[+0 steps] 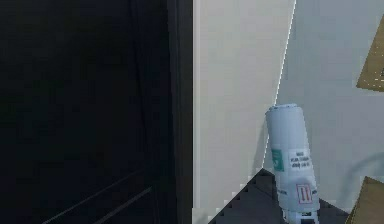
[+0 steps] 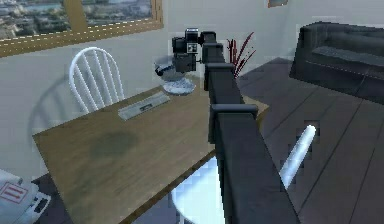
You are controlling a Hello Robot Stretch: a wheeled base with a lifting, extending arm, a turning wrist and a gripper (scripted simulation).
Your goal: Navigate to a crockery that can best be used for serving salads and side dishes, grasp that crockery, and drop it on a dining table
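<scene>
parked alongside the wooden dining table (image 2: 110, 150), with the arm (image 2: 235, 130) run out across its top toward the far edge. ends in the gripper (image 2: 178, 60), right by a pale bowl (image 2: 180, 85) near that far edge, between a white chair (image 2: 95, 75) and a red plant (image 2: 238, 50). cannot tell whether gripping the bowl or empty-handed (sits too close to the tabletop to judge, and looks alike either way). judged as the drop step, near the end of the task.

could go wrong several ways from here. could send the bowl sliding off the back of the table by letting go this near the edge, or crack it by releasing from any height. could catch its rim and tip it by dragging the arm back low, or sweep along the flat grey thing (image 2: 145, 105) lying beside it. could carry the bowl away by retracting before a real release. could swing into the white chair or the red plant by turning the base with the arm out. could bump the dark panel (image 1: 90, 110) or the white can (image 1: 292, 165) by the wall (image 1: 240, 90) if driven straight ahead.
</scene>
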